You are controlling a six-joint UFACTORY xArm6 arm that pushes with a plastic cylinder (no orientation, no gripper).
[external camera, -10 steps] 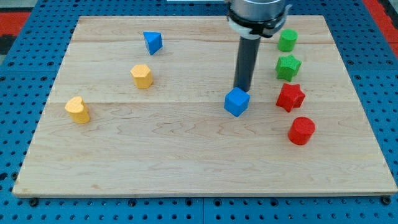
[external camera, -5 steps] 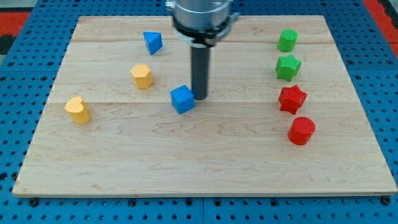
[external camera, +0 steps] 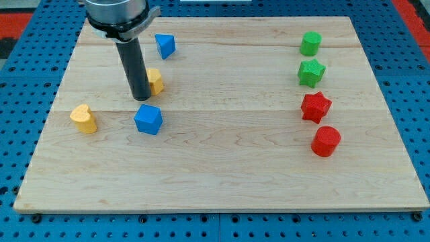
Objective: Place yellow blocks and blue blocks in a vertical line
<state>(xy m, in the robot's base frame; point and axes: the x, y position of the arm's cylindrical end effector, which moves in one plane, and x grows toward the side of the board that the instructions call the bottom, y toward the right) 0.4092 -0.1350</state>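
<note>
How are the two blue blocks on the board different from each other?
The blue cube looks squarish, while the blue triangular block tapers to a point. The cube lies just below my tip, mid-board; the triangular one sits near the view's top edge, farther from my tip. Both share the same blue colour and rest on the wooden board.

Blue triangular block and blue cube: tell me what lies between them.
In the camera view, between the blue triangular block and the blue cube lie the yellow block, partly hidden behind the rod, and my tip.
</note>
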